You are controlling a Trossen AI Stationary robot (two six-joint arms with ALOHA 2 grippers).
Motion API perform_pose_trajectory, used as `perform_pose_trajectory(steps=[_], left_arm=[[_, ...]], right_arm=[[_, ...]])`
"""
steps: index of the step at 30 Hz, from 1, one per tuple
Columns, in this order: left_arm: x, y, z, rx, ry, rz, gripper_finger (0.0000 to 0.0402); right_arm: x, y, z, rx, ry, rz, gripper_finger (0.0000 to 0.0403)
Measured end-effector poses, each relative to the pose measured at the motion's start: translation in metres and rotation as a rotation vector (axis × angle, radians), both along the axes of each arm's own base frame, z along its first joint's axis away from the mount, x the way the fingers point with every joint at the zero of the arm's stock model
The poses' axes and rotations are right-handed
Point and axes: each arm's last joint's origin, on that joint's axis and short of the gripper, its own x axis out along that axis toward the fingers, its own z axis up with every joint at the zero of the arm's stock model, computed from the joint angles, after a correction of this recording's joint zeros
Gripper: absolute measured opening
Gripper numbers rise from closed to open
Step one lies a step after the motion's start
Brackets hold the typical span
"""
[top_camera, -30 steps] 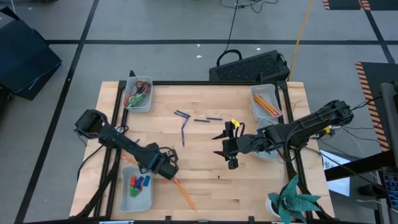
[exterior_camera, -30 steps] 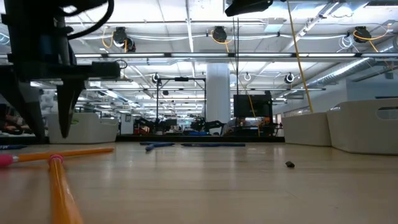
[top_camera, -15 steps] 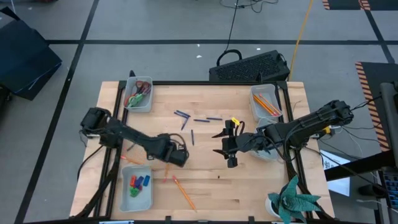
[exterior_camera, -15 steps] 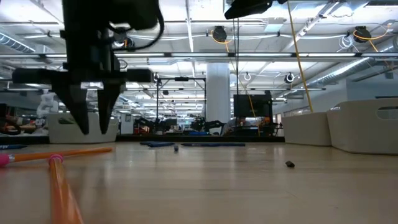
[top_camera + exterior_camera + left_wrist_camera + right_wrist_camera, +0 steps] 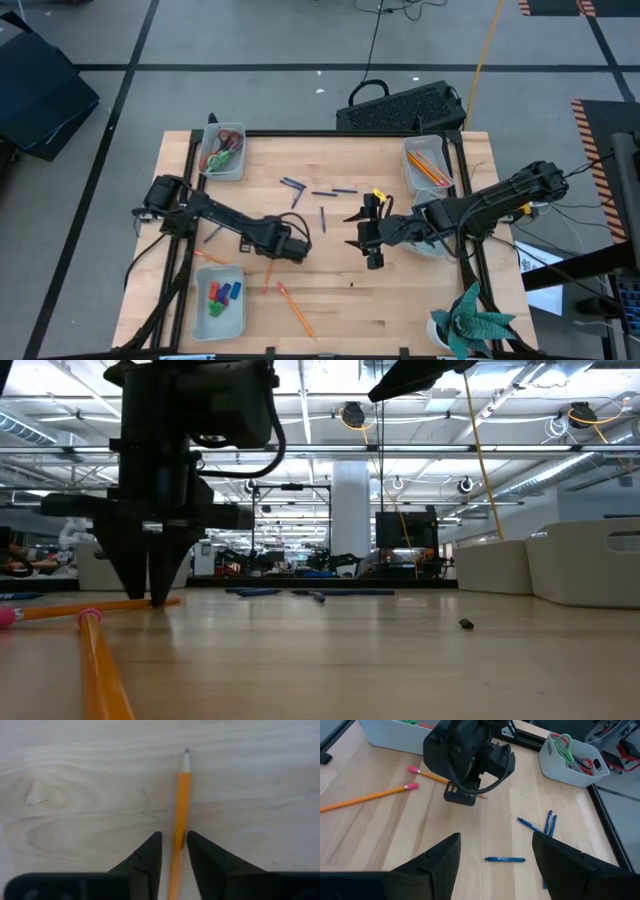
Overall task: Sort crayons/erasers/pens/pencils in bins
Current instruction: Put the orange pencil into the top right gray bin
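The bin (image 5: 220, 300) holding the red, green and blue crayons (image 5: 222, 293) sits at the near left corner of the table (image 5: 330, 300). Just beside it toward the table's middle lie two orange pencils (image 5: 296, 310), one long and slanted, one shorter nearer the bin.

A little farther from that bin, the left gripper (image 5: 173, 842) is down at the wood with its fingers (image 5: 150, 855) drawn narrow around the shorter orange pencil (image 5: 181, 795). The pencil runs between the two fingers with its sharpened tip pointing away; in the low view the fingertips reach the tabletop beside it.

Across the table from the crayon bin, near the middle, the right gripper (image 5: 368, 232) hangs with its fingers (image 5: 440, 862) spread wide and nothing between them.

Beyond both grippers, several dark blue pens (image 5: 322, 218) lie scattered on the wood. Farther still from the crayon bin, a bin (image 5: 222, 165) at the far left corner holds red and green scissors (image 5: 224, 146), and a bin (image 5: 427, 170) at the far right holds more orange pencils (image 5: 430, 170).
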Motion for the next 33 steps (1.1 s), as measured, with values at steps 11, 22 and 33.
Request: perform_pose_trajectory(steps=[11, 22, 33], left_arm=[[0.0, -0.005, -0.006, -0.016, 0.021, -0.036, 0.0022], [-0.005, 0.0, 0.016, -0.066, -0.027, -0.042, 0.0009], [-0.019, 0.012, 0.096, 0.152, -0.411, -0.126, 0.0004]], right_arm=[[-0.001, 0.002, 0.0, -0.014, -0.007, -0.013, 0.0238], [-0.001, 0.009, 0.002, 0.066, -0.024, 0.023, 0.0238], [0.006, 0.002, 0.008, 0.256, -0.122, -0.107, 0.0238]])
